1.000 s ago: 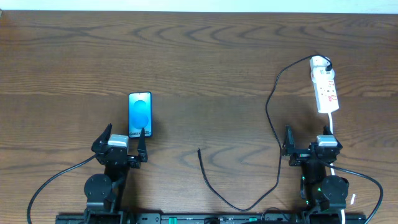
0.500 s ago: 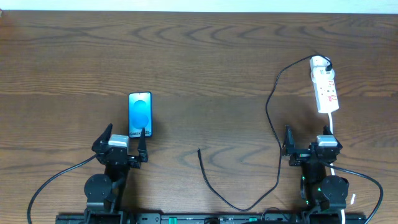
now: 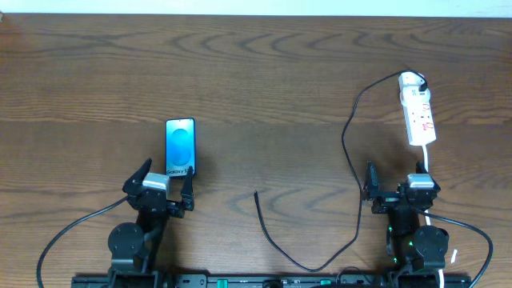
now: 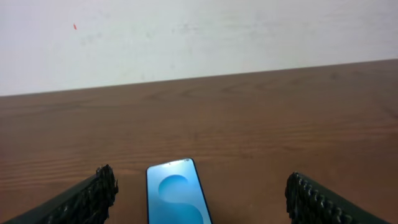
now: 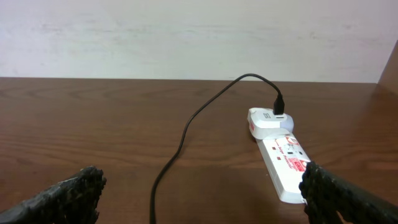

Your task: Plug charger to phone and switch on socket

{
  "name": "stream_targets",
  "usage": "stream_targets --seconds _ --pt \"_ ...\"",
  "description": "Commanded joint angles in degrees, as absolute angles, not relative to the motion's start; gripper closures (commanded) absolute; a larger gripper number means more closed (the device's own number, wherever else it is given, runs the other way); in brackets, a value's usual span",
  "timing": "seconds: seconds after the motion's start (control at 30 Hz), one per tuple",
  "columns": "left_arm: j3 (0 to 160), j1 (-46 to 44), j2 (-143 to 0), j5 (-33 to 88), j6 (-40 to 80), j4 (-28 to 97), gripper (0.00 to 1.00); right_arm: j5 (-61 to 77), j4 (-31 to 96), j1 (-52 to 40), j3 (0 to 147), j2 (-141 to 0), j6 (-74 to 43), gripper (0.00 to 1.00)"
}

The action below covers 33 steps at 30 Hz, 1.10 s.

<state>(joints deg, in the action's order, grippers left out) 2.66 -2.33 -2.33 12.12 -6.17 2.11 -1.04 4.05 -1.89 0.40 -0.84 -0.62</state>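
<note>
Both grippers are spread wide and holding nothing. The left gripper (image 3: 167,169) sits lower left with the phone (image 3: 180,146) lying on the table beyond and below its fingertips, not touching them. The right gripper (image 5: 200,177) faces the socket (image 3: 418,112) at upper right. The charger (image 3: 348,136) is plugged in there, its free tip on the table (image 3: 264,72) at bottom centre.

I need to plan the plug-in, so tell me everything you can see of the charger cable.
The charger is a thin black cable lying slack on the wooden table. Its far end plugs into a white adapter on the socket. It curves toward the robot and loops back, and its free tip rests on bare wood, untouched.
</note>
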Motion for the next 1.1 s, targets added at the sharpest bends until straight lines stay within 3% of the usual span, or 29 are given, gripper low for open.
stream_targets --seconds 0.0,0.63,1.07 --pt "8.1 -2.0 -6.5 13.1 -5.7 2.5 0.11 -0.7 4.3 -2.3 0.3 -0.4 -0.4 0.01" --pt "30.5 -2.0 -45.0 13.1 -5.7 4.5 0.11 -0.7 4.3 -2.3 0.3 -0.4 -0.4 0.01" --pt "48.9 -2.0 -63.3 12.2 -7.9 15.7 0.11 -0.7 4.3 -2.3 0.3 -0.4 -0.4 0.01"
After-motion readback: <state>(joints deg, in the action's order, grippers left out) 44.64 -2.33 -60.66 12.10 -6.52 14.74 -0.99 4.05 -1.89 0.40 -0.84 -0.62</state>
